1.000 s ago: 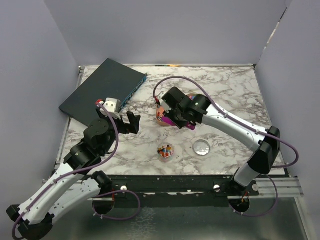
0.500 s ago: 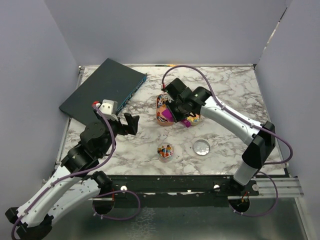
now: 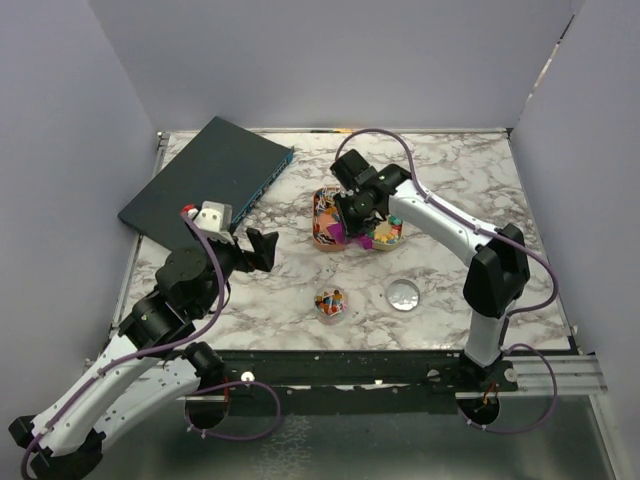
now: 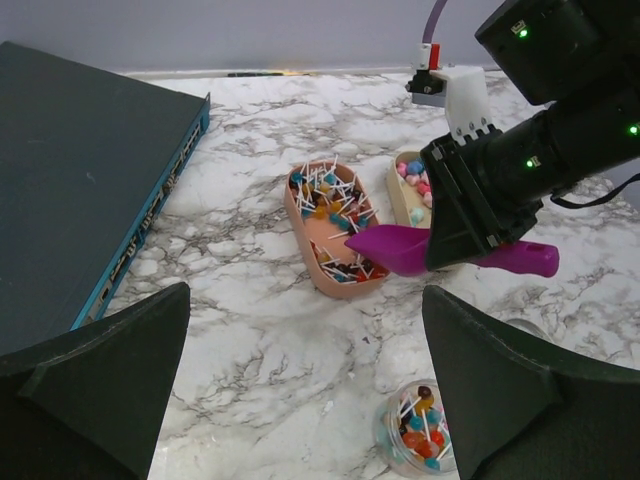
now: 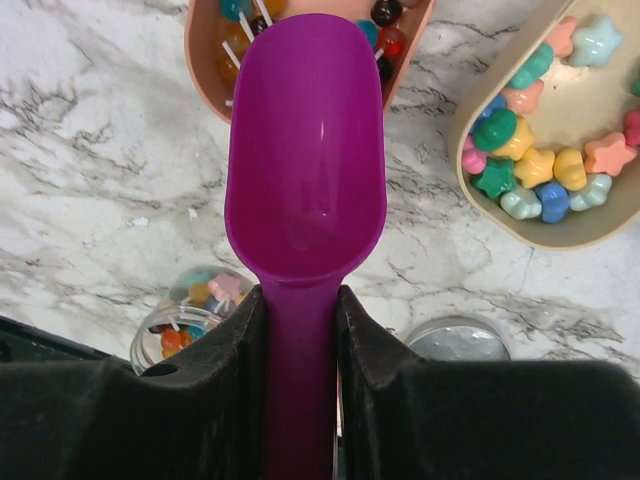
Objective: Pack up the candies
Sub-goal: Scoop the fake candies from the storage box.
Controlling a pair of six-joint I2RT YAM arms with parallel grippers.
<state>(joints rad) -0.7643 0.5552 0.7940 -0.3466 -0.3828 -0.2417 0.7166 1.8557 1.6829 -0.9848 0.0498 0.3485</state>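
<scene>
My right gripper (image 3: 349, 222) (image 5: 300, 330) is shut on the handle of a purple scoop (image 5: 305, 150) (image 4: 395, 248). The scoop's bowl is empty and hangs over the near end of a pink tray (image 3: 322, 210) (image 4: 305, 262) holding lollipop candies (image 4: 325, 195). A beige tray (image 3: 388, 238) (image 5: 470, 170) to its right holds star-shaped candies (image 5: 545, 160). A small clear jar (image 3: 330, 302) (image 4: 418, 435) (image 5: 190, 310) with several candies stands nearer the front. My left gripper (image 3: 262, 248) (image 4: 305, 390) is open and empty, left of the jar.
A dark flat box (image 3: 205, 180) (image 4: 80, 190) lies at the back left. A round clear lid (image 3: 403, 294) (image 5: 460, 340) lies right of the jar. Purple walls close the table on three sides.
My right gripper has turned and lowered the scoop over the pink tray. My left gripper has stayed still.
</scene>
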